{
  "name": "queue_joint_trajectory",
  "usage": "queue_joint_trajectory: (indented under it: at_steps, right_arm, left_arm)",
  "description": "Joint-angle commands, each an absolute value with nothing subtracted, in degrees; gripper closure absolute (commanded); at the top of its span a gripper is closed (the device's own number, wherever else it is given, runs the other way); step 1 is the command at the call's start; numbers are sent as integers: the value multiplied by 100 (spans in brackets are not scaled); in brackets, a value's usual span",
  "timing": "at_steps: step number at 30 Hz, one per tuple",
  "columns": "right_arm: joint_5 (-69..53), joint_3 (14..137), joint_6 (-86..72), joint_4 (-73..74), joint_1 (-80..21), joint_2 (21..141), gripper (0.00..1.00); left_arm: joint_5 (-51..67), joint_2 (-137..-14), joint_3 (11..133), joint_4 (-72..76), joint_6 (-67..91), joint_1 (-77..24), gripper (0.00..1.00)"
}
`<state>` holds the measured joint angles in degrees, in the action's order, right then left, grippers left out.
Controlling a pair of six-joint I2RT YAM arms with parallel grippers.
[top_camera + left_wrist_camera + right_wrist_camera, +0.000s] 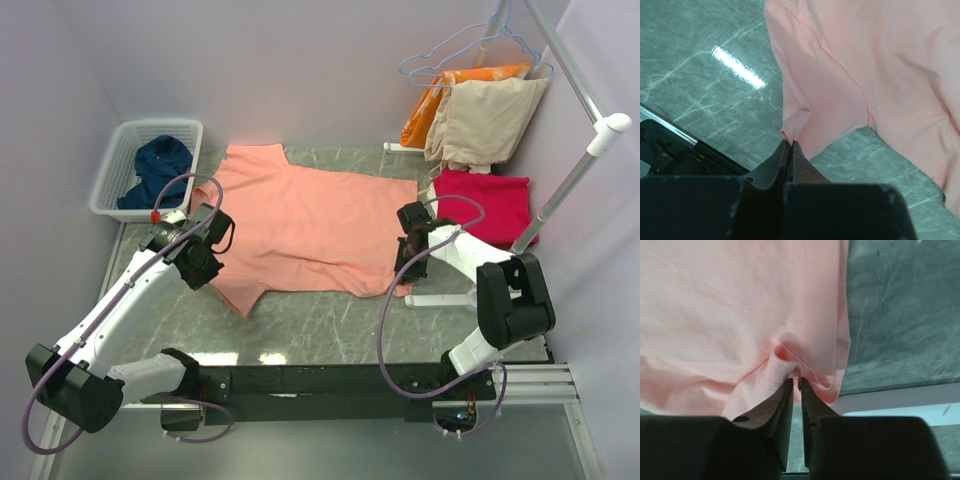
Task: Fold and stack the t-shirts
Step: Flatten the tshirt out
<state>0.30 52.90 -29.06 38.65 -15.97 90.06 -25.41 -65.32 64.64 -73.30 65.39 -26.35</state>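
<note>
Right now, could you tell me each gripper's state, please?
Left gripper: shut on the pink t-shirt.
Right gripper: barely parted at its hem; hold cannot be told.

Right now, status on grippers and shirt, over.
Left gripper shut on sleeve of salmon-pink t-shirt. Right gripper at hem, jaws barely parted, grip unclear. Shirt spread flat, nothing on it.

Salmon-pink t-shirt [300, 225] on marble table [320, 322]
</note>
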Motion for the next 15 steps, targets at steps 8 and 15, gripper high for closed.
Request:
queue_joint_trajectory:
  at_steps: [8,15]
  right_arm:
    - [176,5493,-2804,3832,-1661,9079,77]
    - [88,5466,-2786,3884,-1722,9237,73]
  left_arm:
    - [-2681,-6486,6680,-7304,6416,-2637,99]
    - [-2689,-6478,6680,-7295,6381,-2645,99]
